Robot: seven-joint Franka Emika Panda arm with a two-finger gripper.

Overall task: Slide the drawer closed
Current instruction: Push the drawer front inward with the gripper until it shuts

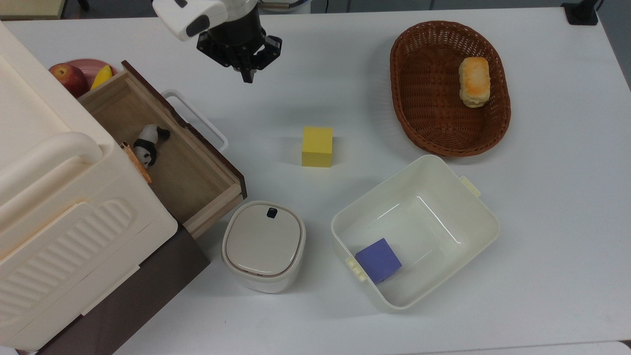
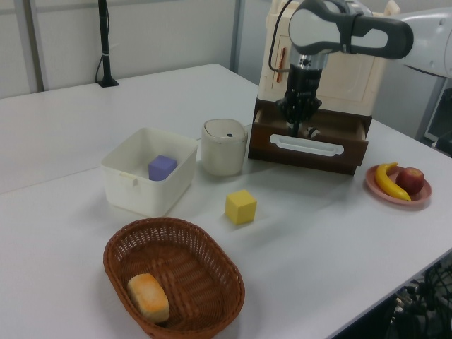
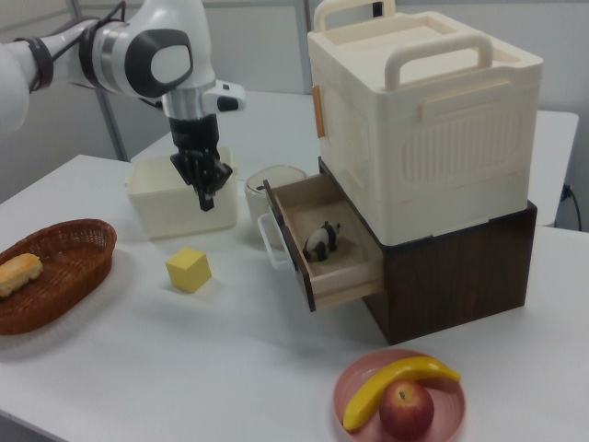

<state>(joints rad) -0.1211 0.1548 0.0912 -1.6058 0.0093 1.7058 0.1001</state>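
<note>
Light wood shows inside the drawer [image 1: 162, 148], which stands pulled well out of the cream-and-brown cabinet [image 3: 433, 157] at the top view's left. Its dark brown front panel and white loop handle [image 1: 197, 118] face the open counter [image 1: 542, 197]. A small panda figure [image 1: 147, 143] lies inside, near the back.

Claw [image 1: 248, 74]: clenched, fingertips together in a single point, holding nothing. It hangs above the counter, apart from the drawer front, on the handle's side; in the right view it sits to the right view's left of the handle, higher than it.

Step in hand, by my reading: approach before the push. No contact with the drawer yet; closing not started.

Next move should call for lowering the clenched tip to the level of the front panel, then pressing against the panel along the drawer's slide axis, toward the cabinet. The drawer lies at a diagonal in the top view, so the push must follow that diagonal. Contact near the panel's middle would limit skewing.

Nearby: lidded cream container [image 1: 263, 245] just beside the drawer's near corner; yellow cube [image 1: 317, 146] well apart.
</note>
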